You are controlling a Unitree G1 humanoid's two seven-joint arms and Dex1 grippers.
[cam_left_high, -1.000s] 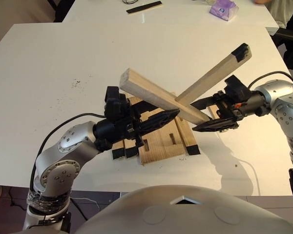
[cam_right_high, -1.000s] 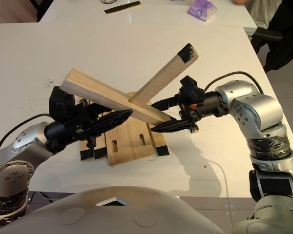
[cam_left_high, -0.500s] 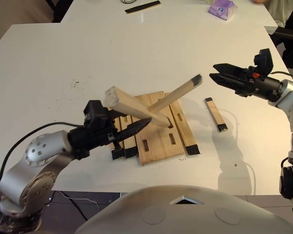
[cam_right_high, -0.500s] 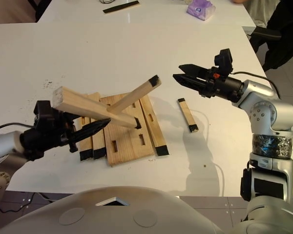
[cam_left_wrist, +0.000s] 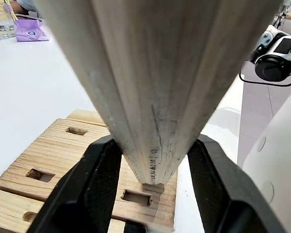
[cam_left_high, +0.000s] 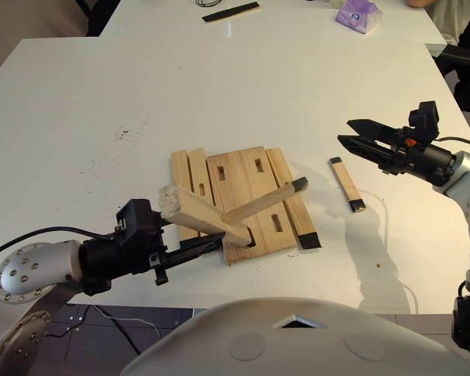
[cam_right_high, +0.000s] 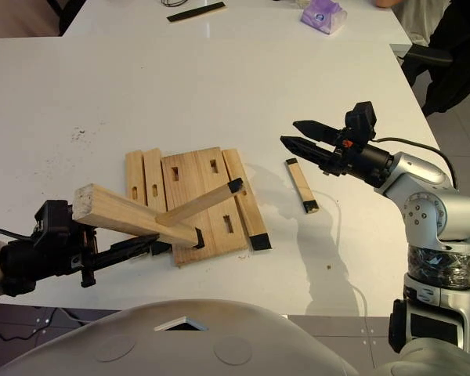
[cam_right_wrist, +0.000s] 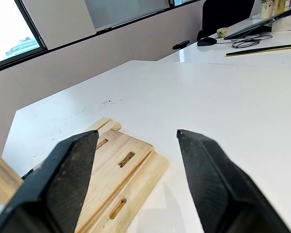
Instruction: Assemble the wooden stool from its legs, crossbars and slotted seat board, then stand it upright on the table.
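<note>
The table (cam_left_high: 102, 94) is carrying the slotted seat board (cam_left_high: 239, 176), which is lying flat. Over its near edge, the left gripper (cam_left_high: 207, 245) is pinching a thick leg (cam_left_high: 196, 215) in its jaws, tilted, with a thinner crossbar (cam_left_high: 262, 205) jutting from it. A short stick (cam_left_high: 348, 183) is lying right of the board, and the right gripper (cam_left_high: 346, 131) is hovering nearby, jaws spread.

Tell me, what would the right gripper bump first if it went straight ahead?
Probably nothing close by: the right gripper aims almost level, well above the slotted seat board.

no text, label or number can be read.
</note>
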